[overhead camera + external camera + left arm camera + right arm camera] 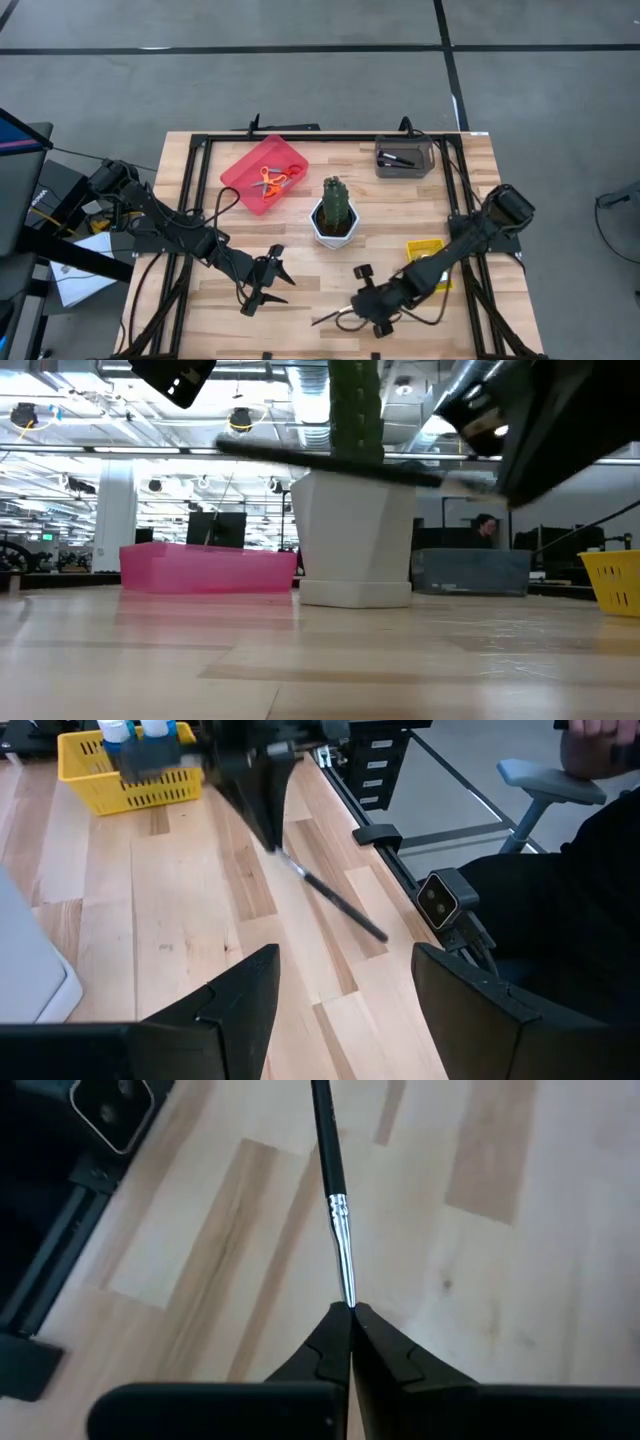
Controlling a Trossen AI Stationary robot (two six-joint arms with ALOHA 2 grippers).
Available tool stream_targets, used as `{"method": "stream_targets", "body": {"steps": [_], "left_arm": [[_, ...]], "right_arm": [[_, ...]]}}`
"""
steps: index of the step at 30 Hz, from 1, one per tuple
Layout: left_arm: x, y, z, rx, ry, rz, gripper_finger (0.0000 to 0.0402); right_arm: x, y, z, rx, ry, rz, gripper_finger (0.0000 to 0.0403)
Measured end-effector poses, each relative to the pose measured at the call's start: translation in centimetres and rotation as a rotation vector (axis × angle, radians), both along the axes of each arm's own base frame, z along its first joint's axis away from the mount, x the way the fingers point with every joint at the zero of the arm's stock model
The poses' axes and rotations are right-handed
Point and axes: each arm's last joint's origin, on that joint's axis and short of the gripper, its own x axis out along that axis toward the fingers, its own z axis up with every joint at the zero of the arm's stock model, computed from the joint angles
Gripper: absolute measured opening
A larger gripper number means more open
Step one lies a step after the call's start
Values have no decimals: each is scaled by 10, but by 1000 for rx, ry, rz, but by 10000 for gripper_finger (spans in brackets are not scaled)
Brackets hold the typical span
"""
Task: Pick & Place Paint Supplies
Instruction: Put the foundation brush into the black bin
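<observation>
With the right gripper [350,1320] pinched on just the paintbrush [335,1190] tip, I'd lift slowly and level; the left gripper [345,990] waits nearby, fingers wide.

1. Right arm reaches in from the right edge of the table toward the front centre, wrist bent low over the tabletop
2. Right gripper [350,1315]: fingertips pressed together, pinching the metal end of a thin dark paintbrush [333,1175], which sticks straight out ahead of the tips (handle clear of the table in the low view)
3. Left arm extends from the left edge toward front centre, wrist angled down
4. Left gripper [268,283]: fingers [240,995] spread apart, nothing between them, hanging just beside the right gripper
</observation>
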Motion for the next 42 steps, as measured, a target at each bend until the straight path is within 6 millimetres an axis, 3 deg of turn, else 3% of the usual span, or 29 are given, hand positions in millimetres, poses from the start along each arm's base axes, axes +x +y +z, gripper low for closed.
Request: {"method": "stream_targets", "body": {"steps": [7, 20, 27, 37, 42], "left_arm": [[0, 0, 0, 0, 2, 0, 222], [0, 0, 0, -4, 3, -2, 222], [0, 0, 0, 1, 1, -4, 222], [-1, -1, 0, 24, -9, -16, 222], [-2, -2, 0, 26, -10, -24, 222]], "right_arm": [[-30, 12, 20, -80, -40, -69, 0], [-72, 28, 28, -195, -93, -179, 0], [-75, 31, 30, -255, -184, -208, 0], [-59, 19, 34, -313, -292, -309, 0], [-61, 13, 42, -295, -310, -366, 0]]}}
